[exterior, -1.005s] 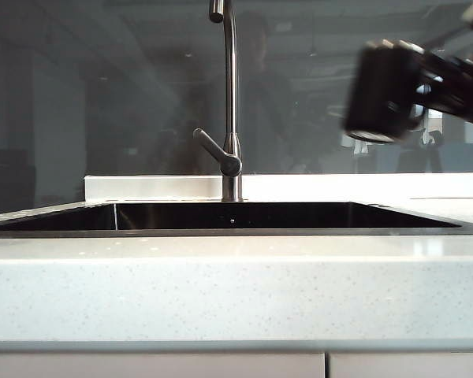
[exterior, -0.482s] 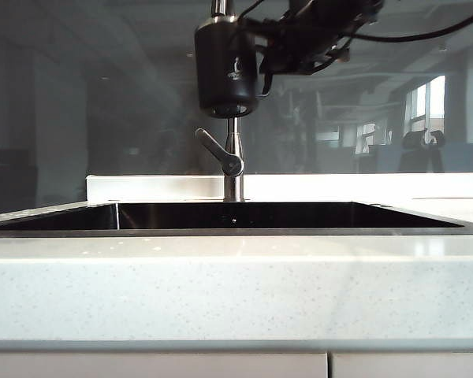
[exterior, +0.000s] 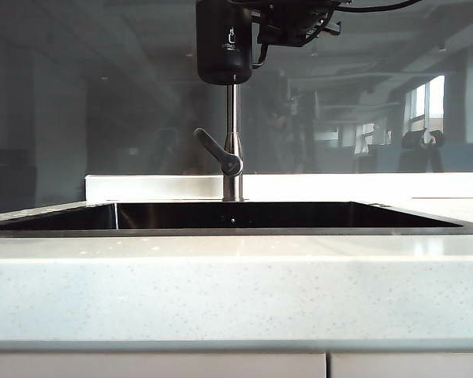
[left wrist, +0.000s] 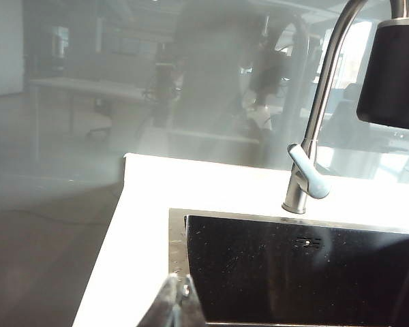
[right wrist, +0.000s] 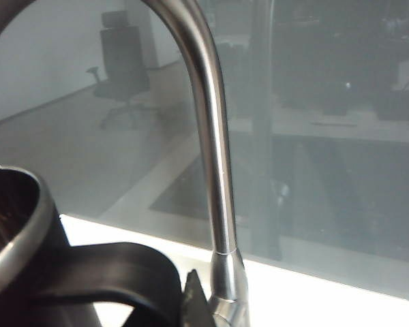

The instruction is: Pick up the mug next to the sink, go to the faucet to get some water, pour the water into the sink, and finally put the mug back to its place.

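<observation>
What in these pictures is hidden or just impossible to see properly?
- Faucet spout: exterior view, hidden behind the mug and cut off by the top edge.
- Inside of the mug, water or not: only a sliver of rim shows in the right wrist view.
- Right gripper jaws: exterior view, lost in the dark tangle beside the mug.
- Left gripper: left wrist view, only blurred tips at the edge.
- Sink floor: exterior view, too dark.

Exterior view looked level across the counter's front edge at the sink (exterior: 284,216) and faucet (exterior: 232,134). Left wrist view looked from the sink's left, farther back, toward the faucet (left wrist: 313,129). Right wrist view sat close against the faucet (right wrist: 215,157).
</observation>
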Robot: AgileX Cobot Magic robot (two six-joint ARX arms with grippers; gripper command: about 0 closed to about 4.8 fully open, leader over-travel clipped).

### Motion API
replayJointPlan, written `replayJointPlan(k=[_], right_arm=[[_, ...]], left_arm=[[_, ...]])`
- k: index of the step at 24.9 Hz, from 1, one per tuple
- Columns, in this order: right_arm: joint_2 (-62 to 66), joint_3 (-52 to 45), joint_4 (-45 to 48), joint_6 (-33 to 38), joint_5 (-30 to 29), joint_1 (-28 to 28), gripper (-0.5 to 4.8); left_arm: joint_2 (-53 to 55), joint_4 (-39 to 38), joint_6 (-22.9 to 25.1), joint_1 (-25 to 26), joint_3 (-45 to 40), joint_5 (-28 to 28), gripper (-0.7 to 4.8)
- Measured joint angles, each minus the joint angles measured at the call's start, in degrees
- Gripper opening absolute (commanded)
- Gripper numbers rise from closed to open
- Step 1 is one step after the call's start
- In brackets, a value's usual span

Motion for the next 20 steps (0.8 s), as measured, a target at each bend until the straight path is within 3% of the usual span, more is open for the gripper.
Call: replayJointPlan(k=[2, 4, 7, 9, 12, 14, 15, 16, 20], right_arm=[[0.2, 0.0, -0.85, 0.0, -1.18, 0.0, -0.08], [0.2, 0.0, -1.29, 0.0, -2.6, 0.0, -0.08], [0.2, 0.0, -1.03, 0.02, -3.06, 0.0, -0.06], [0.2, 0.0, -0.87, 0.0, -3.1, 0.0, -0.05], [0.2, 0.0, 1.81, -0.24, -3.26, 0.02, -0.05], [0.2, 0.0, 2.64, -0.24, -3.23, -0.02, -0.05], [0.2, 0.0, 2.8, -0.26, -3.23, -0.02, -0.05], [0.2, 0.0, 3.02, -0.26, -3.23, -0.02, -0.05], [0.2, 0.0, 3.28, -0.26, -3.21, -0.02, -0.05]], left_arm=[[1.66, 1.22, -0.02, 0.0, 0.0, 0.0, -0.05], [8.68, 7.72, -1.11, 0.0, 0.46, -1.4, -0.05], [27.47, 16.41, -1.01, 0.0, 9.62, -0.42, -0.05], [42.53, 22.03, 1.51, 0.0, 17.9, 5.77, -0.03], [73.96, 32.28, 2.69, 0.0, 34.49, 19.85, 0.22], [87.65, 39.21, -0.35, 0.0, 43.85, 27.93, 2.0], [92.65, 41.46, -2.47, 0.0, 47.93, 30.8, 3.89], [100.48, 44.85, -7.8, -0.07, 55.93, 34.93, 4.79], [117.39, 46.45, -24.0, -0.09, 76.78, 40.65, 4.79]])
